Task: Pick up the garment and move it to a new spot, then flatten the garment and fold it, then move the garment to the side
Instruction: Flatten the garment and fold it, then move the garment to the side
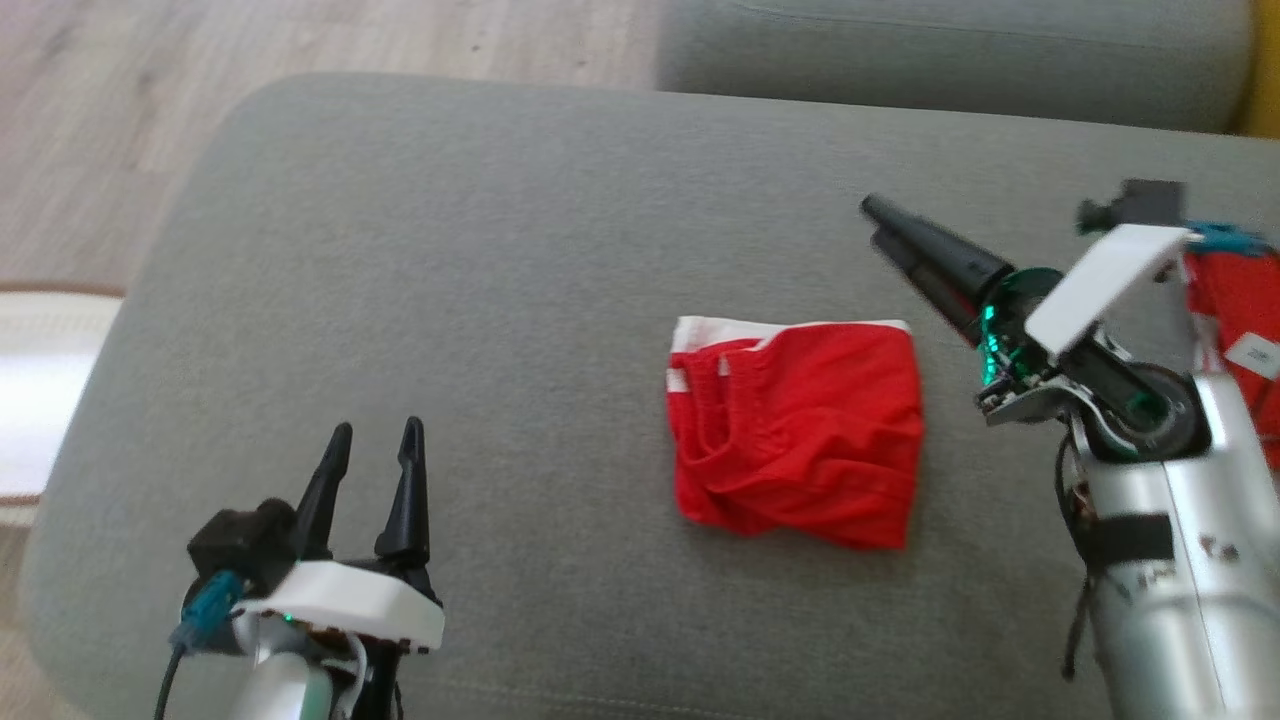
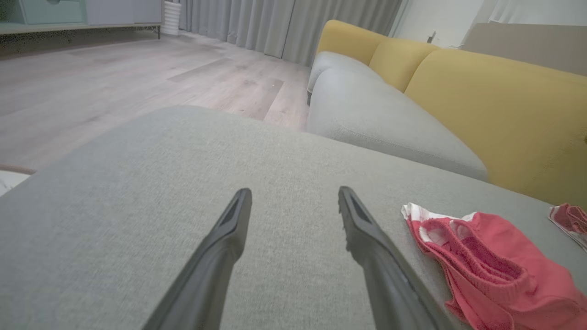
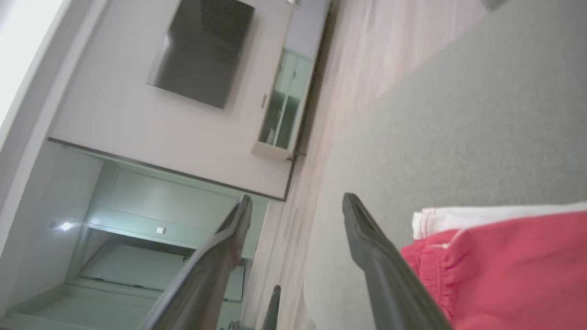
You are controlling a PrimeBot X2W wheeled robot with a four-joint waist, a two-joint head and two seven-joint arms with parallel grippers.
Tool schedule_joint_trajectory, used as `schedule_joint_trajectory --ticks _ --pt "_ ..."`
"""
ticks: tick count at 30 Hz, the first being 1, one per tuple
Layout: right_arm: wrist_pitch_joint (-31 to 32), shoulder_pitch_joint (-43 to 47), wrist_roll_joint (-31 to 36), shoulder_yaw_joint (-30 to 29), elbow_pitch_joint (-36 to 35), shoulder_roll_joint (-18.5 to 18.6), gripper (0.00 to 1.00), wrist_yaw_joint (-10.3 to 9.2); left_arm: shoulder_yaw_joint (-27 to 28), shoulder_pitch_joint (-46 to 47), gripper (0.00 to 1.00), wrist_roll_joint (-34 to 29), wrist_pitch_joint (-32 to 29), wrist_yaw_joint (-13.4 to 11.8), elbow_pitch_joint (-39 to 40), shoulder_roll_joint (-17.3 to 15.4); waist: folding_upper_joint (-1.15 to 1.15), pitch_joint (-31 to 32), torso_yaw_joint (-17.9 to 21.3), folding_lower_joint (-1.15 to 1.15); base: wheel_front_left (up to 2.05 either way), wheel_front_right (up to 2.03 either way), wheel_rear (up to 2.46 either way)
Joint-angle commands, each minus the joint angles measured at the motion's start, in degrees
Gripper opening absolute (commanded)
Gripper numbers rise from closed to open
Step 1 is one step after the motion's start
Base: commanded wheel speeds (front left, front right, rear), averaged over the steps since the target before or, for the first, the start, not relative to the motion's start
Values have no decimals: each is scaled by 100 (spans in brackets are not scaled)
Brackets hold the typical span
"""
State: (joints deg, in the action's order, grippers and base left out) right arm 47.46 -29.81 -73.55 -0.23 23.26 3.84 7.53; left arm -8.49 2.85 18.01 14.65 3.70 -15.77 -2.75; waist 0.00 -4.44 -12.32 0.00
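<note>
Garment [image 1: 800, 430]: a small red knit piece with a white waistband, lying in a folded, roughly square bundle on a grey sofa cushion [image 1: 480, 250], just right of the cushion's middle. The waistband runs side to side along the bundle's far edge. Soft creases and a loose leg opening show on its left half. The cushion cover is a coarse, matte weave.

Left gripper [image 1: 376, 426] sits over the cushion's near left corner, well apart from the garment, its fingers spread wide and empty, pointing toward the cushion's far edge.

Right gripper [image 3: 297, 198] is at the cushion's right side and is the nearer one. Its long dark tapered fingers also stand wide apart with nothing between them. They point across the cushion toward its far left, with the garment lying just beside and below one finger.

A second red cloth [image 1: 1235, 300] lies at the cushion's right edge.

The fold looks done, so moving the bundle aside probably remains, and the right arm is better placed for it.
</note>
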Motion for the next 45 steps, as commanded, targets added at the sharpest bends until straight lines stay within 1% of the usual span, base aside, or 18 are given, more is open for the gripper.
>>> schedule_joint_trajectory --ticks 1,3,5,9,11,12,15,17,20,22,23,24,25,27,29,31,38,45 --pt "-355 82 74 121 -665 -72 100 -4 222 297 100 -93 35 4 260 -13 0 49 178 0 0 0 0" --pt "-810 257 297 199 -1233 48 100 -4 263 328 100 -177 35 19 329 -13 0 77 303 0 0 0 0" --pt "-1270 449 569 239 -1601 197 100 -4 303 358 100 -319 35 0 376 -30 0 116 422 0 0 0 0" --pt "-2252 765 1379 404 -2111 617 100 -4 499 420 100 -413 35 -29 503 -30 0 183 665 0 0 0 0" --pt "-2760 906 1804 480 -2241 803 100 -4 612 429 100 -442 35 -56 544 -31 0 214 779 0 0 0 0" --pt "-3228 1055 2177 566 -2311 939 100 -4 716 435 100 -477 35 -79 574 -36 0 237 880 0 0 0 0" --pt "-3919 1304 2984 727 -2308 1197 100 -4 818 419 100 -530 35 -98 608 -35 0 271 998 0 0 0 0" --pt "-4323 1512 3433 728 -2218 1188 100 -4 881 399 100 -565 35 -95 646 -34 0 301 1053 0 0 0 0" --pt "-4751 1819 4022 700 -2053 1055 100 -4 955 331 100 -599 35 -102 663 -30 0 340 1125 0 0 0 0" --pt "-4941 2005 4306 679 -1925 915 100 -4 952 262 100 -621 35 -113 686 -26 0 368 1161 0 0 0 0" --pt "-5039 2088 4491 681 -1857 888 100 -4 946 230 100 -627 35 -118 698 -24 0 383 1174 0 0 0 0" --pt "-5039 2088 4491 681 -1857 888 100 -4 946 230 100 -627 35 -118 698 -24 0 383 1174 0 0 0 0" --pt "-5120 2172 4636 706 -1779 851 100 -4 943 200 100 -630 35 -118 704 -22 0 399 1185 0 0 0 0" --pt "-5463 2380 5029 812 -1511 817 100 -4 936 137 100 -632 35 -91 721 -18 0 423 1192 0 0 0 0" --pt "-5758 2486 5235 832 -1200 739 100 -4 913 66 100 -630 35 -64 668 -16 0 435 1200 0 0 0 0" --pt "-5872 2493 5325 820 -1042 674 100 -4 914 41 100 -631 35 -56 619 -15 0 436 1211 0 0 0 0" --pt "-5960 2358 5562 862 -710 651 100 -4 879 65 100 -639 35 -59 546 -14 0 427 1188 0 0 0 0" --pt "-5851 2250 5579 917 -575 617 100 -4 830 85 100 -608 35 -73 515 -13 0 424 1116 0 0 0 0"
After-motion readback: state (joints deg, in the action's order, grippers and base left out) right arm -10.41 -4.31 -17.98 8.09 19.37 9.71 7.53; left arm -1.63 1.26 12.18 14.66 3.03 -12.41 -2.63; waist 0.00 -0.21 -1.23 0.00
